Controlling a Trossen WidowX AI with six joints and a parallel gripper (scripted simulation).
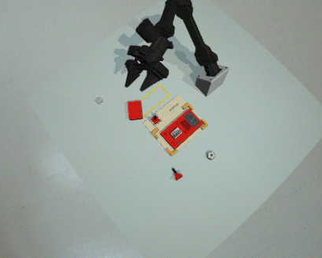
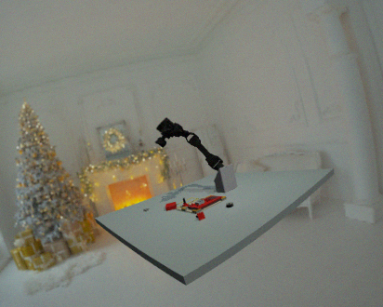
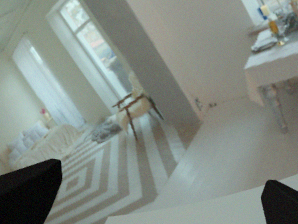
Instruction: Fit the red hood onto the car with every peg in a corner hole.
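The red hood [image 1: 135,110] [image 2: 171,206] lies on the table beside the jig's left corner. The red car chassis [image 1: 169,140] [image 2: 212,201] sits in the jig [image 1: 166,112], a cream board with orange corner brackets. A pale labelled part and a dark grey part show on its deck; which is the engine block, and where the pegs are, is too small to tell. My gripper [image 1: 134,87] [image 3: 165,183] is open and empty, raised high above the table in the exterior view. The wrist view shows the fingers wide apart and the room beyond, with neither hood nor car.
A yellow outline [image 1: 169,94] is marked beside the hood. A small red piece with a black top [image 1: 155,119] stands on the board. A red piece with a black stem [image 1: 177,175] [image 2: 200,216], a small wheel [image 1: 211,155] [image 2: 229,205] and a grey square [image 1: 98,100] lie around.
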